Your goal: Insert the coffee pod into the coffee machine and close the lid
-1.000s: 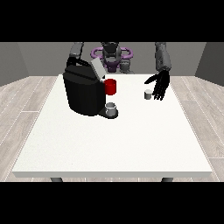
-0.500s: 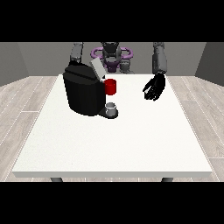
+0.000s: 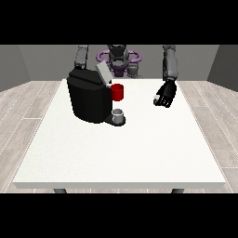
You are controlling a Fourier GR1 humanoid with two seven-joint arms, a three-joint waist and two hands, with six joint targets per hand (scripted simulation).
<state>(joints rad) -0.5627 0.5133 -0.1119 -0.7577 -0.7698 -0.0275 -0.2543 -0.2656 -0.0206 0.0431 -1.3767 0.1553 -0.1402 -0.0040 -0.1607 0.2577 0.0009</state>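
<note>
Beside the coffee machine (image 3: 89, 98), a cup (image 3: 119, 115) stands.

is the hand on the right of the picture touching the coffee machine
Apart. The front view shows bare table between the hand and the coffee machine.

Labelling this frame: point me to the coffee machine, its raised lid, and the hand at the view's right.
coffee machine (image 3: 88, 100), front view, on its black body.
lid (image 3: 103, 73), front view, middle of the raised grey flap.
hand at the view's right (image 3: 165, 95), front view, on its palm.
</note>
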